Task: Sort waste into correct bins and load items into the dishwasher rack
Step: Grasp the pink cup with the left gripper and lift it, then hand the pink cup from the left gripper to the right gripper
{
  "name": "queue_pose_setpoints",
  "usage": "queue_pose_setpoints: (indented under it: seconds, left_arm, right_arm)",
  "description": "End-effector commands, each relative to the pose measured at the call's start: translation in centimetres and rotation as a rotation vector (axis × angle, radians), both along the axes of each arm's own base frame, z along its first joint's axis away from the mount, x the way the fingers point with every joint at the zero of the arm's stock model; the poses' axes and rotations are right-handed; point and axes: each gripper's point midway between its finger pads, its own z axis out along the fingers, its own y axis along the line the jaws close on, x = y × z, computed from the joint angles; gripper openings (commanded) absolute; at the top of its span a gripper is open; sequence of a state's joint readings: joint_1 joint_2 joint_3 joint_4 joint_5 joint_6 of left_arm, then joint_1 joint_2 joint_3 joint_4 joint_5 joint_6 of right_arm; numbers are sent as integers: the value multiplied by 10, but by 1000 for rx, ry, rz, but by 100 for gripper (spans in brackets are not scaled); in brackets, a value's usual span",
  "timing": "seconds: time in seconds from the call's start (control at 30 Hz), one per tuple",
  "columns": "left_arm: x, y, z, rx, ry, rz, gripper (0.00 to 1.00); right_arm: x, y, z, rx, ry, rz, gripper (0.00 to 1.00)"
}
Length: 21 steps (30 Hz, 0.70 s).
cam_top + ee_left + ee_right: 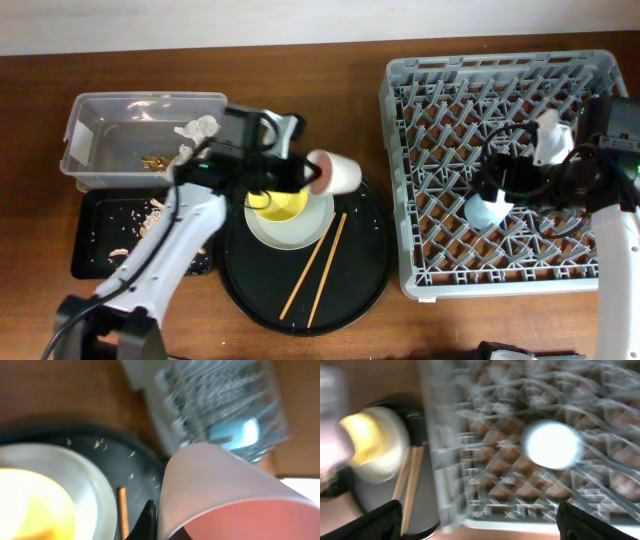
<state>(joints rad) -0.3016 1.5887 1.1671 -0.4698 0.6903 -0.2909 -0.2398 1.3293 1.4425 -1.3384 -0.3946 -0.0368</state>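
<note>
I see left gripper point(314, 176) clamped on pink cup point(338, 172), just left of dishwasher rack point(480, 63) | right gripper point(480, 522) fingers apart over rack | blue cup point(485, 211) inside rack

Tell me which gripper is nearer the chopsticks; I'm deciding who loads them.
Left. The left gripper, holding the pink cup, hangs over the round tray near the chopsticks; the right gripper is over the dishwasher rack, by the blue cup.
</note>
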Motion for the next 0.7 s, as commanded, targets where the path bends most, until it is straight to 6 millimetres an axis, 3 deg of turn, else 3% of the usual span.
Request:
queue_pose_setpoints:
  seconds: [0.0,0.07,0.3,0.43,0.67]
  left_arm:
    - [-13,-7,47,-301,89,-109,0]
    - [-20,-11,62,-383,82,-184,0]
    - [-33,-17,84,-481,51,-298,0]
    - [-39,-18,90,-513,57,-336,0]
    - [-48,-19,99,-562,63,-395,0]
  right_arm:
    - [0,66,29,317,-162,322,99]
    - [-5,92,36,434,-207,432,99]
    - [-14,162,42,632,-254,699,99]
    - [-14,192,50,716,-304,822,99]
    - [-20,220,69,831,-405,972,97]
